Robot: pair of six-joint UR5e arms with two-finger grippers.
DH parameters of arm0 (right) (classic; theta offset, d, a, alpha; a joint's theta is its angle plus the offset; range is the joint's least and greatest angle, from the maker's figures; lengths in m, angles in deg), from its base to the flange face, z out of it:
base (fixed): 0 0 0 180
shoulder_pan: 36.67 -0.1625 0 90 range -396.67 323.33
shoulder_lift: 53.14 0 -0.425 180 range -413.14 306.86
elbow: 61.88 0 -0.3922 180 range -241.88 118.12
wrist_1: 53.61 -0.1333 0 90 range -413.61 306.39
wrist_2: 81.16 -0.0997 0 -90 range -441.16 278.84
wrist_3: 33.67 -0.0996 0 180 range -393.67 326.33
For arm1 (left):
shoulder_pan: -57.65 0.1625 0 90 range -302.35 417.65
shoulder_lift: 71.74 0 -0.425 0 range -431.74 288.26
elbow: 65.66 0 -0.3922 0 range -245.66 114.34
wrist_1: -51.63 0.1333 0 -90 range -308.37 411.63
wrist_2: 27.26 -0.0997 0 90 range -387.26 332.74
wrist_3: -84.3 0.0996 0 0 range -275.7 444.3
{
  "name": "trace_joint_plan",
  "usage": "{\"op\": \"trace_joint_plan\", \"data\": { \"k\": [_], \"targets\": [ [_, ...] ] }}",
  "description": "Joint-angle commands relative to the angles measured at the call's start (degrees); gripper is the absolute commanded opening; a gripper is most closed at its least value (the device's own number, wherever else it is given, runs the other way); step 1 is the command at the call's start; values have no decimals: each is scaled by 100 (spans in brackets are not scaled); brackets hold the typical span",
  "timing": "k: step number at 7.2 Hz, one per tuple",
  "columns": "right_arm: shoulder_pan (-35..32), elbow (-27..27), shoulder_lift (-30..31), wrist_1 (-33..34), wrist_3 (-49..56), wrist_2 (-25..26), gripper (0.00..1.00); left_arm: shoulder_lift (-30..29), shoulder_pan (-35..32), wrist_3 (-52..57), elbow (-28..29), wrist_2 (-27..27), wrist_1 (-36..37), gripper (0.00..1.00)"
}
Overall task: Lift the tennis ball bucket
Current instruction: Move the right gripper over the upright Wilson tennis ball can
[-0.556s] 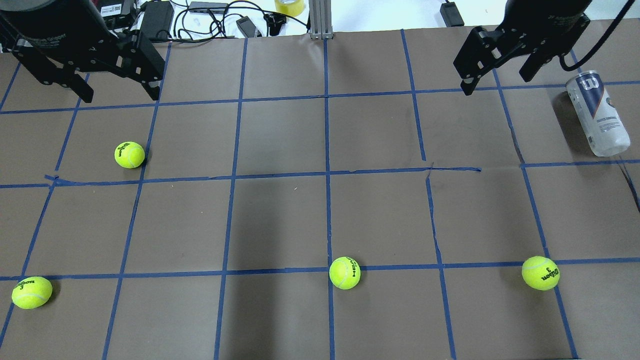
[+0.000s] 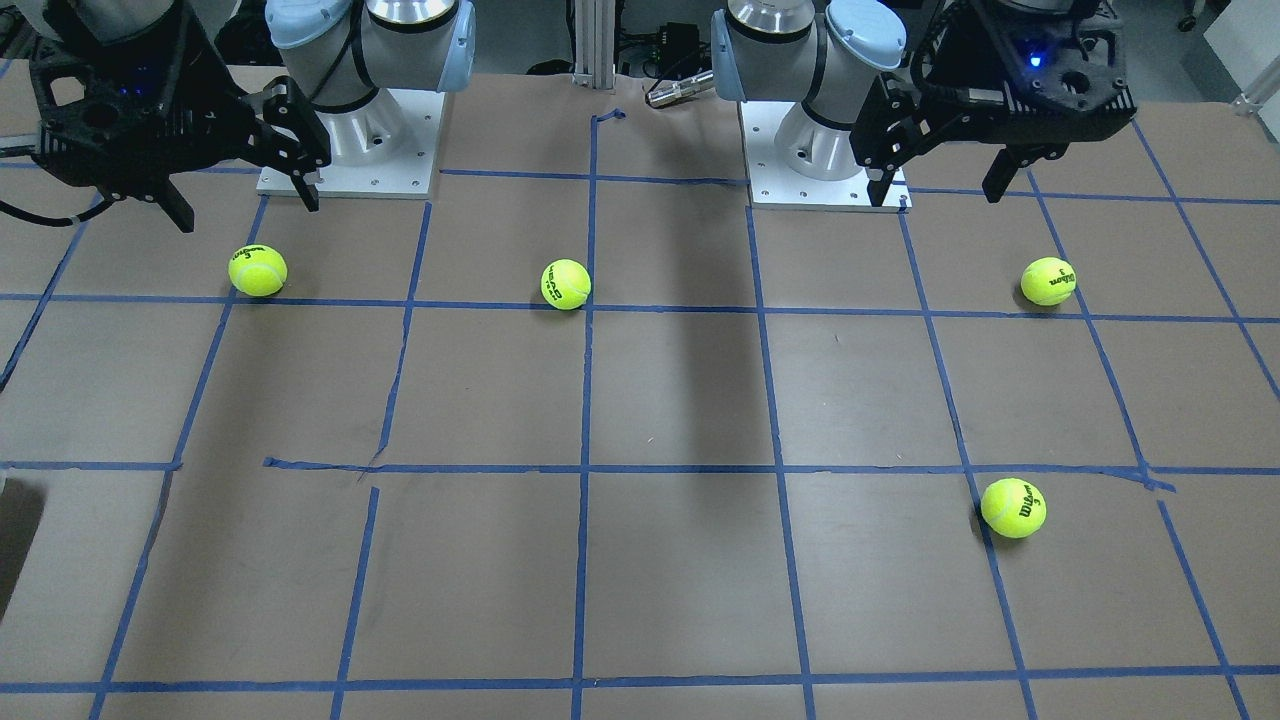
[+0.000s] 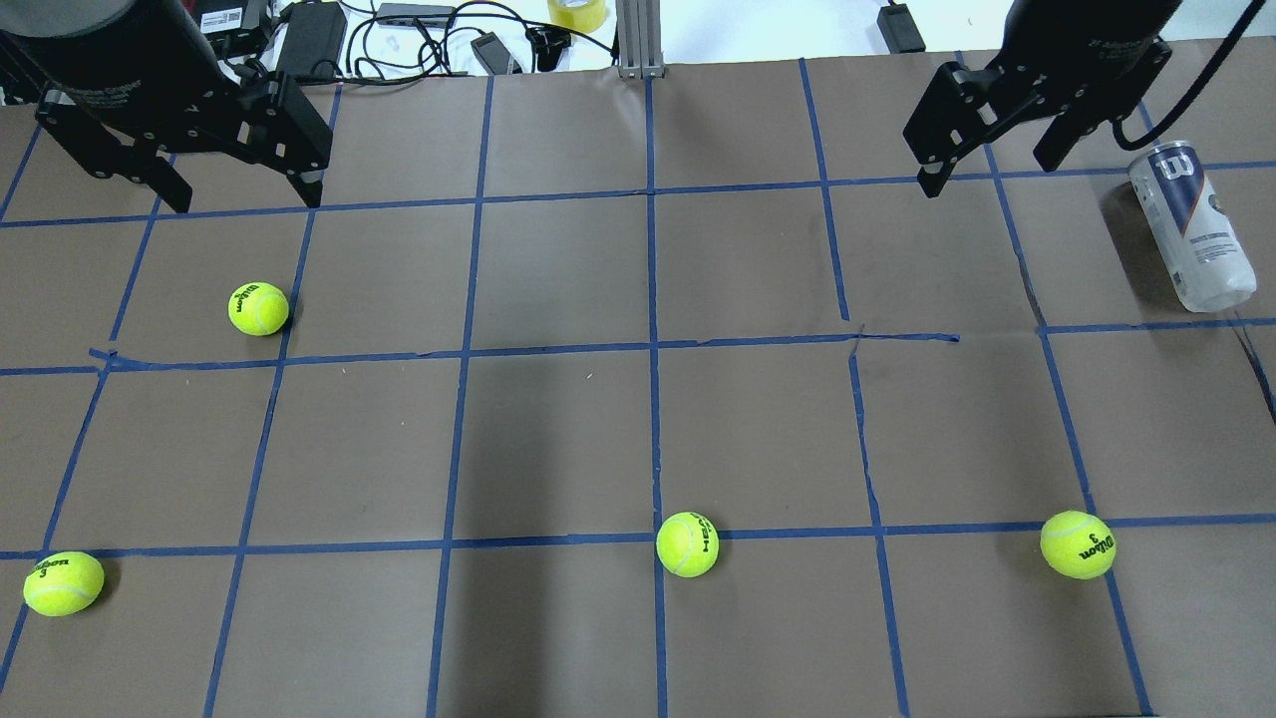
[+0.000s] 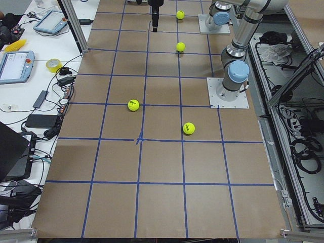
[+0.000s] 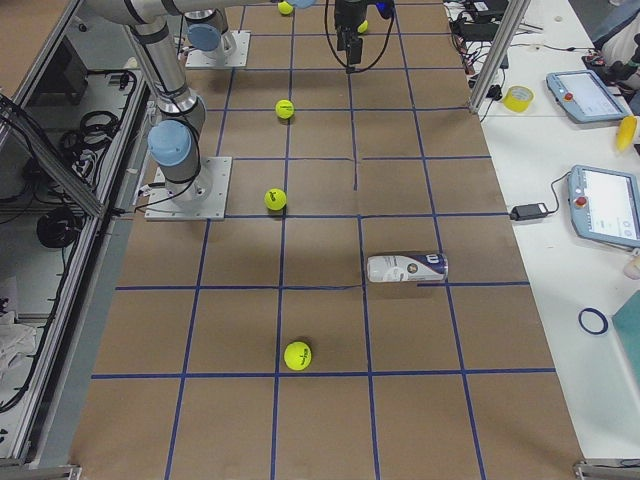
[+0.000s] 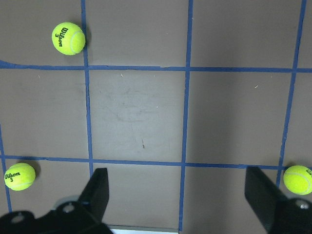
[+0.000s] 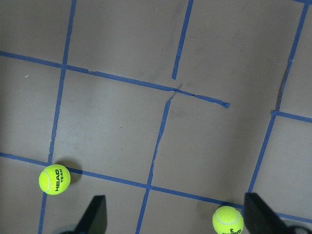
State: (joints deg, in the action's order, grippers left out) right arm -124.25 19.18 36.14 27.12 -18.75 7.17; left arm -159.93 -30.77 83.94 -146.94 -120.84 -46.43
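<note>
Near the bucket (image 3: 1191,227), right gripper's (image 3: 985,178) fingers (image 3: 1059,138) shifted slightly.

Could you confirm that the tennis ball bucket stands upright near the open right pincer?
Not quite: the tennis ball bucket lies on its side near the open right pincer, as the overhead exterior view shows.

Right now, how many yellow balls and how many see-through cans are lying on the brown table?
tennis balls: 5
tennis ball bucket, lying on its side: 1
Total: 6
</note>
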Motion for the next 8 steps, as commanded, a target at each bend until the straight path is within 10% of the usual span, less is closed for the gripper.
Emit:
{"op": "trace_joint_plan", "data": {
  "k": [1, 8],
  "targets": [
    [39, 7, -51, 92, 45, 18, 100, -31, 9, 0, -19, -2, 121, 100],
    [1512, -1979, -2966, 1366, 450, 739, 100, 100, -61, 9, 86, 525, 226, 100]
  ]
}}
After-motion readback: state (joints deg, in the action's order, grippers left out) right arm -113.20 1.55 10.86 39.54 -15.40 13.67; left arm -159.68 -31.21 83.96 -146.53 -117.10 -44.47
